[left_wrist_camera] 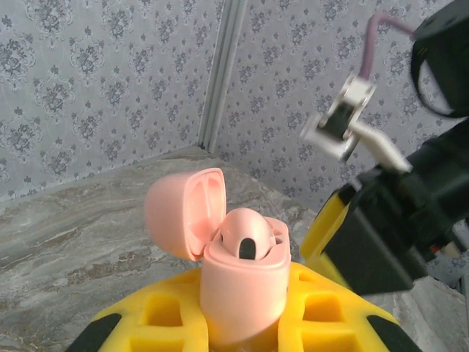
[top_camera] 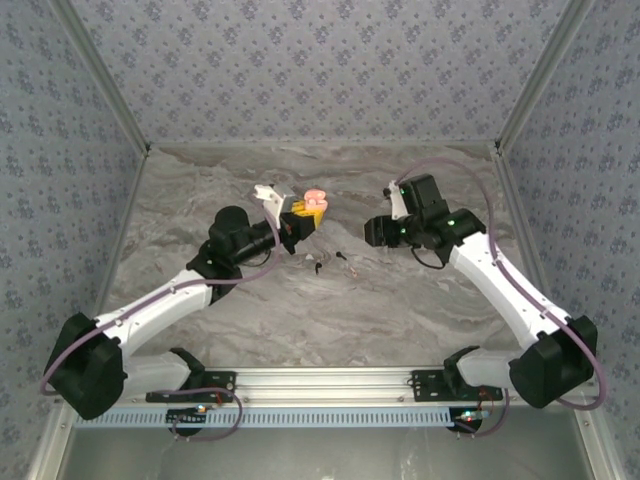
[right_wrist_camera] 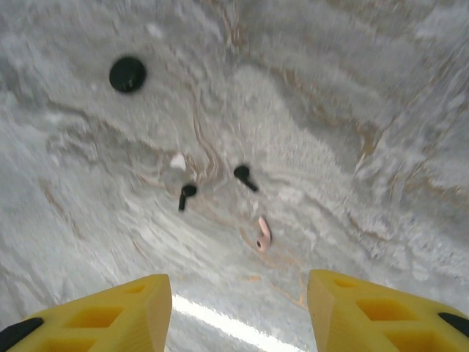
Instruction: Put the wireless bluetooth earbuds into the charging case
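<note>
Pink charging case (left_wrist_camera: 245, 282), plain shell

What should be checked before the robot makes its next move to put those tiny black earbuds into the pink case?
1. Charging case gripped by the left pincer: ok, clamped in it.
2. Lid open: ok, flipped back.
3. Right pincer ready to pick: ok, open with nothing in it.
4. Black earbuds reachable: ok, both lie loose on the table, apart from each other and below the right pincer.
5. Room inside the case: cannot tell, a pink earbud sits in the top and the rest is hidden.
</note>
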